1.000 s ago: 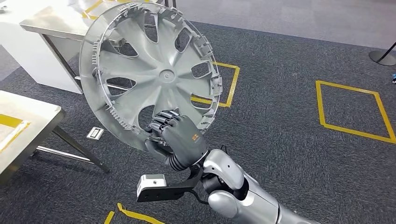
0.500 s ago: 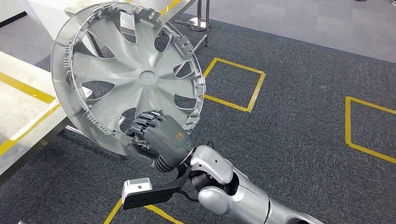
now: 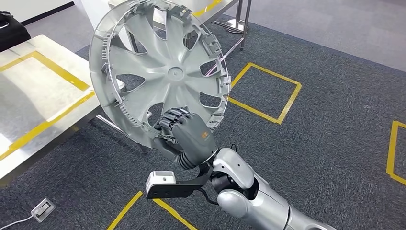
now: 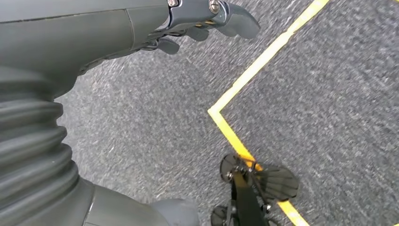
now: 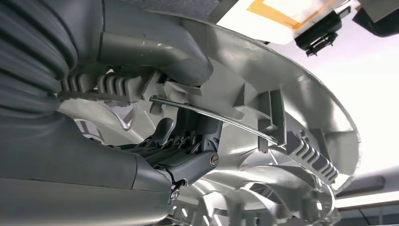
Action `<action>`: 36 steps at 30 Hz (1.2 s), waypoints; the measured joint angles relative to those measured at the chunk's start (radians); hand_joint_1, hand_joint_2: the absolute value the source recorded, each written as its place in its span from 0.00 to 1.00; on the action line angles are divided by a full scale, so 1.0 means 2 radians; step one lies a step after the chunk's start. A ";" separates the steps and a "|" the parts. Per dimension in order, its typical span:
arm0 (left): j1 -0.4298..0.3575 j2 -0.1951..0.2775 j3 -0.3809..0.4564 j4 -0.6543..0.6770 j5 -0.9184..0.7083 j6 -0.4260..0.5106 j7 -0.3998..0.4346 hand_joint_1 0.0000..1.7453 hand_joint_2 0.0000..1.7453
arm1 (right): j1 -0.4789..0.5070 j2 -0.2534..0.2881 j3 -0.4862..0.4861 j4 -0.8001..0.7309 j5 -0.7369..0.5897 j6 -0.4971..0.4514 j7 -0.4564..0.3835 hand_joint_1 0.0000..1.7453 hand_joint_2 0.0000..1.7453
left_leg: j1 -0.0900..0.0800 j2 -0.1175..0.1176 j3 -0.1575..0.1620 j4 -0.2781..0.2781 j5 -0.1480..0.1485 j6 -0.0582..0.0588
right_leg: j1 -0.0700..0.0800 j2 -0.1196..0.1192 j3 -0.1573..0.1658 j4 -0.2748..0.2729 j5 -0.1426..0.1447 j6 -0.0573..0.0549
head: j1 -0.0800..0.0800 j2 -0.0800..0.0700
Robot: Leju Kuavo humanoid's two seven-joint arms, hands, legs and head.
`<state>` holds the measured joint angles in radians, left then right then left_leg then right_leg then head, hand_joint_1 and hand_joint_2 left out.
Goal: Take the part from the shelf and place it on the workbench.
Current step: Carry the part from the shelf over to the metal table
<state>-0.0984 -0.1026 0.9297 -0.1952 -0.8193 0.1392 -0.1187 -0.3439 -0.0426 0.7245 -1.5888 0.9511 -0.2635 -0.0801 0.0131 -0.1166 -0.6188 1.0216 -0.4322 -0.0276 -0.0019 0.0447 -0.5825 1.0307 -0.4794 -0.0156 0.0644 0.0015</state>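
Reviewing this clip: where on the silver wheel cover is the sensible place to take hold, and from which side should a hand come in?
The rim. The wheel cover is a wide, thin disc held near upright, so a hand best comes in from the lower edge, fingers hooking through a spoke opening onto the ribbed inner lip. The right hand grips it just so, thumb clamped over the rim and wire ring. The hub offers nothing to wrap around.

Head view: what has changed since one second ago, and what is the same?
The whole picture has shifted, so the camera turned with the robot; the steel workbench now takes up more of the left side. The right hand still grips the wheel cover by its lower rim, held upright as before.
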 joint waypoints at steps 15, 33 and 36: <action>0.008 0.002 0.000 0.001 0.005 0.005 0.002 0.00 1.00 | 0.011 0.001 0.000 0.000 0.005 -0.002 -0.004 1.00 1.00 | -0.005 0.077 0.013 0.002 -0.013 0.006 | 0.005 -0.077 0.006 -0.003 -0.003 0.001 | -0.003 0.000; 0.003 0.002 0.000 0.001 0.001 0.002 0.005 0.00 1.00 | 0.007 0.000 0.000 0.002 0.002 -0.002 -0.005 1.00 1.00 | 0.002 0.022 -0.011 0.020 -0.012 -0.007 | -0.005 -0.013 0.002 -0.005 0.005 -0.005 | -0.003 0.000; 0.002 0.002 0.000 0.001 0.000 0.004 0.012 0.00 1.00 | 0.004 0.000 0.001 0.002 -0.001 -0.002 -0.005 1.00 1.00 | 0.002 0.052 -0.051 0.110 -0.061 -0.012 | -0.003 -0.030 0.001 -0.007 0.005 -0.010 | -0.005 0.000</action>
<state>-0.0939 -0.0984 0.9289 -0.1930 -0.8186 0.1466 -0.0938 -0.3363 -0.0422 0.7257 -1.5856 0.9498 -0.2666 -0.0906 0.0165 -0.0134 -0.7208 1.2410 -0.5539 -0.0512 -0.0086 -0.0156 -0.5799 1.0176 -0.4689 -0.0359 0.0543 0.0015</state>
